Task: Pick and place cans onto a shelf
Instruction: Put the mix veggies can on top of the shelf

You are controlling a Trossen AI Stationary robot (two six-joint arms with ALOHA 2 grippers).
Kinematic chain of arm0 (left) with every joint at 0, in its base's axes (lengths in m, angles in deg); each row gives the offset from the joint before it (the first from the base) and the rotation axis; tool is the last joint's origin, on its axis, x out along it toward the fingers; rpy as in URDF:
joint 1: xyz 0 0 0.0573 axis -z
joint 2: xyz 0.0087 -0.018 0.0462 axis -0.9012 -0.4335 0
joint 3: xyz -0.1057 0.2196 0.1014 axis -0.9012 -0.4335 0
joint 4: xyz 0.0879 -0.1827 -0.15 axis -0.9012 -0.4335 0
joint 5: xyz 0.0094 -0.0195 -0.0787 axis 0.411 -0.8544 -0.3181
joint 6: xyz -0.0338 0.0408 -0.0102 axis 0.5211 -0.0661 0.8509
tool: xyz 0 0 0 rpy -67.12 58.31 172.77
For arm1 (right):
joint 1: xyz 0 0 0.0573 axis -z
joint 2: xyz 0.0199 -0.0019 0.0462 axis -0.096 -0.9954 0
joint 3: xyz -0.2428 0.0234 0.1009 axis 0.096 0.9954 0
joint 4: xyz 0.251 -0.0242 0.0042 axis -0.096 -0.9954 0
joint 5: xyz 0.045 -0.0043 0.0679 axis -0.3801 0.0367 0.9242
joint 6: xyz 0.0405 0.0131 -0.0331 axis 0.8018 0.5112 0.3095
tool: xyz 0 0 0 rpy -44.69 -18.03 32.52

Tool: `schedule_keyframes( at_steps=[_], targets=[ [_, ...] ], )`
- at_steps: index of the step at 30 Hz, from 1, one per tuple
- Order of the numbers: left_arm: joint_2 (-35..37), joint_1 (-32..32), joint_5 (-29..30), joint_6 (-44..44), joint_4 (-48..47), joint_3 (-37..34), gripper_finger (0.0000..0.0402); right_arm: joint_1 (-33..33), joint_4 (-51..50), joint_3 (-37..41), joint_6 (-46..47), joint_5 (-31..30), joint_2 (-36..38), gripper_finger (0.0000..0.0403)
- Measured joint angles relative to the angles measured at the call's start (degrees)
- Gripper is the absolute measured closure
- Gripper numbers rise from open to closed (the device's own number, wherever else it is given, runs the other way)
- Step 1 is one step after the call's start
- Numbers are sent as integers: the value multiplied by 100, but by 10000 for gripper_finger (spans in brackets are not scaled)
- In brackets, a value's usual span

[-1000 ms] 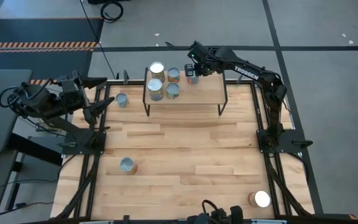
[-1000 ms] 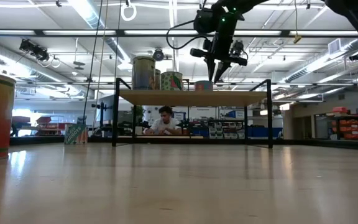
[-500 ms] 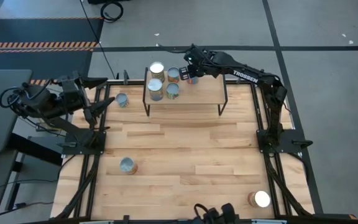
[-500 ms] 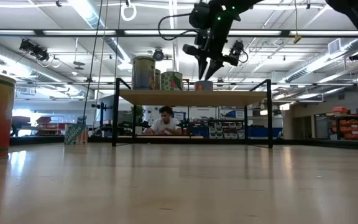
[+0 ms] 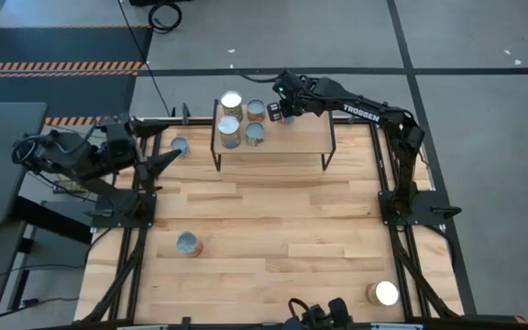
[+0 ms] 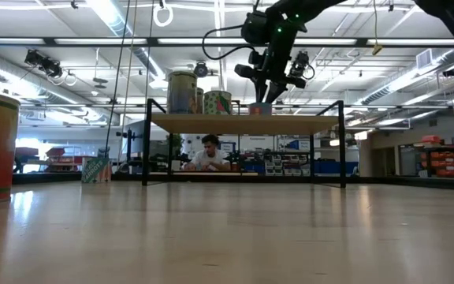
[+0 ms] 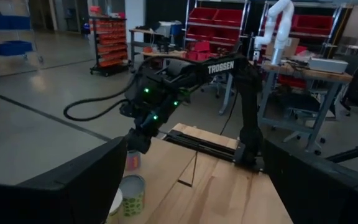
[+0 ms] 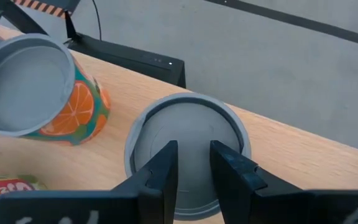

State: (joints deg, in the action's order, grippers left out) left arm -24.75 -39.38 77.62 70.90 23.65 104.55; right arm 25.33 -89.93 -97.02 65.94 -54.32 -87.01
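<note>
The light-wood shelf (image 5: 287, 139) stands at the table's far edge and carries several cans. Two cans (image 5: 230, 131) and two more (image 5: 256, 110) stand at its left end. My right gripper (image 5: 283, 110) hangs over a further can (image 8: 188, 143) at the shelf's far edge, with its fingers close together above the silver top. An orange-label can (image 8: 42, 93) stands beside it. My left gripper (image 5: 165, 159) is open and empty at the table's far left, beside a can (image 5: 180, 147) that stands on the table. My right gripper points down with its fingertips (image 8: 166, 158) over the middle of the can's round top (image 8: 191, 134). I cannot tell whether they touch it. The can stands upright on the shelf (image 6: 260, 108).
A can (image 5: 188, 244) stands on the tabletop at the near left and another (image 5: 383, 293) at the near right corner. The tabletop between the shelf and those cans is bare wood. A person (image 6: 208, 154) sits in the room behind the table.
My right gripper has barely moved and still stands over the can at the shelf's far edge. My left gripper has swung a little toward the table's right and near side, staying open.
</note>
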Motion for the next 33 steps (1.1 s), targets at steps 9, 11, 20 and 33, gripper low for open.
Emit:
schedule_keyframes(
  at_steps=[9,11,20,33],
  targets=[
    [-238,-4,451,238,-22,0,21,1,247,15,-38,35,16,302],
    [-306,-84,670,605,-248,0,21,-35,360,21,-138,33,122,302],
    [-685,-1290,268,5427,-4661,-2,21,-233,1118,18,-1055,-102,1398,302],
    [-2308,-5302,-2577,3591,-4546,-2,41,-240,438,8,-2498,385,3077,302]
  ],
)
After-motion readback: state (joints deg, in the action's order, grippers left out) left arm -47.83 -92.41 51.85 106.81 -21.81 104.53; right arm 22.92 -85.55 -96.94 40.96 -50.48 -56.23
